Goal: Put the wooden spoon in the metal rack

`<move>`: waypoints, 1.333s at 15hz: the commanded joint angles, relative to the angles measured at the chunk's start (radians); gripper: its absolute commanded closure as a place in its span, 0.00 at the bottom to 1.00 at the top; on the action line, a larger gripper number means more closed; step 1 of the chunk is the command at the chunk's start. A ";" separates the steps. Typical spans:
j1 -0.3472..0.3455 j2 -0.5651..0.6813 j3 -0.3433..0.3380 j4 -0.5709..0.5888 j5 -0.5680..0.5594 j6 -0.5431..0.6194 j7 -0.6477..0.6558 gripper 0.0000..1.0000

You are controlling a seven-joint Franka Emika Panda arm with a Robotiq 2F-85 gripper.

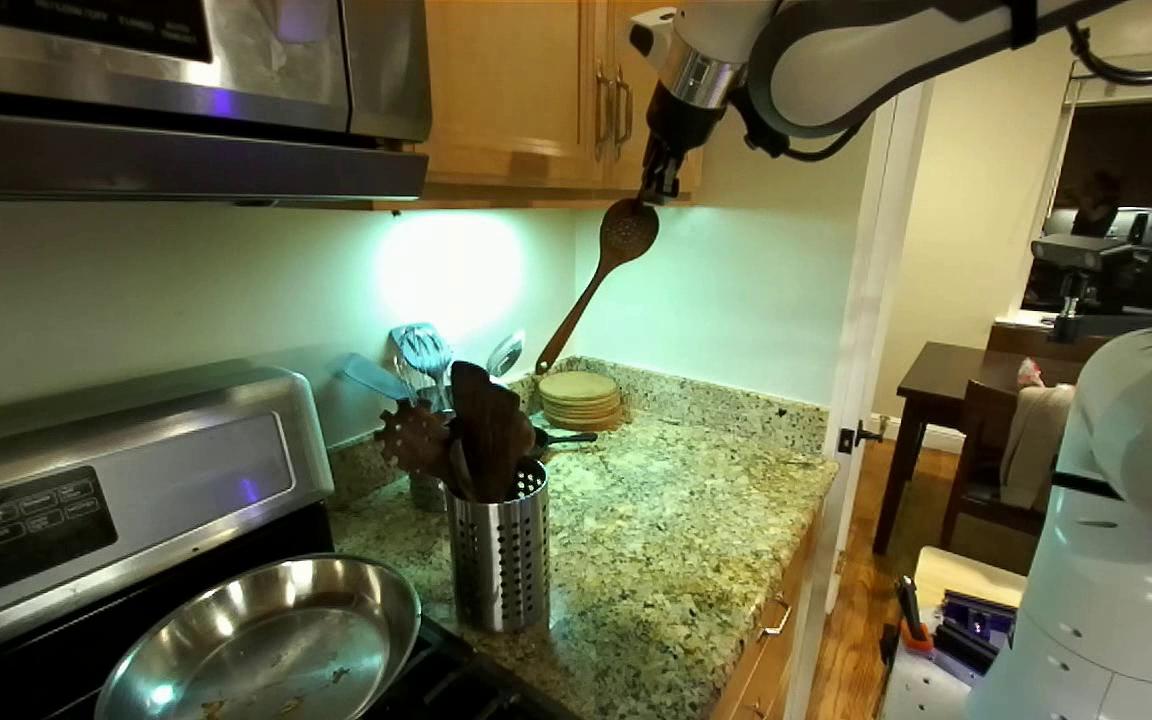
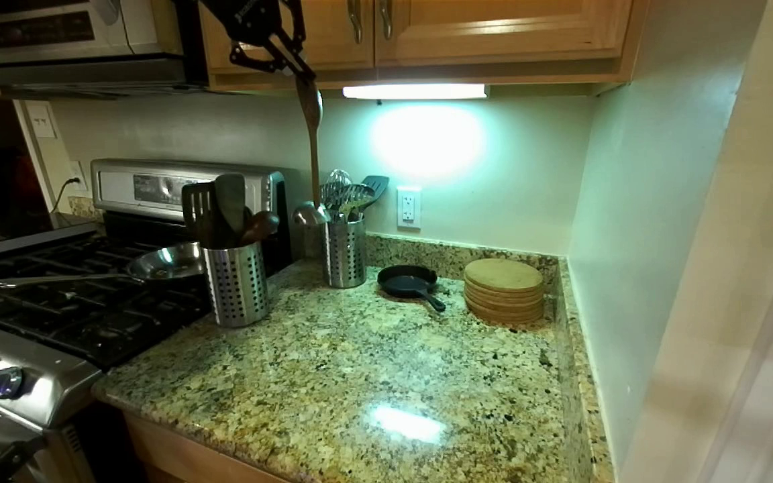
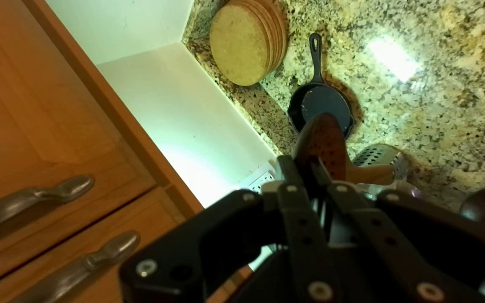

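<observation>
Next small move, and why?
Probably ease the black two-fingered tool sideways, without lowering, toward the perforated, cylindrical silver metal holder of dark wooden utensils, likely the target. It grips the brown wooden spoon by its perforated oval bowl, handle down; in an exterior view the handle hangs off to the holder's side, not above it.

both exterior views: set back, share countertop | wrist view: close, downward past fingers

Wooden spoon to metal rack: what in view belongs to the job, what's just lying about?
Job:
wooden spoon, held in the end effector
nearer metal rack or farther metal rack; can't tell which is meant

Lying about:
steel frying pan
black skillet
stack of tan discs
</observation>
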 commanded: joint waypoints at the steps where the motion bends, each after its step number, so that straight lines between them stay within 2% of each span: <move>1: 0.000 0.000 0.000 0.002 0.003 -0.002 -0.002 0.92; 9: 0.000 0.000 0.000 0.002 0.003 -0.003 -0.002 0.92; 10: 0.000 0.000 0.000 0.002 0.003 -0.003 -0.002 0.95; 15: 0.065 -0.055 -0.008 -0.004 0.099 -0.049 -0.110 0.95; 20: 0.117 -0.107 0.025 0.016 0.145 -0.158 -0.222 0.95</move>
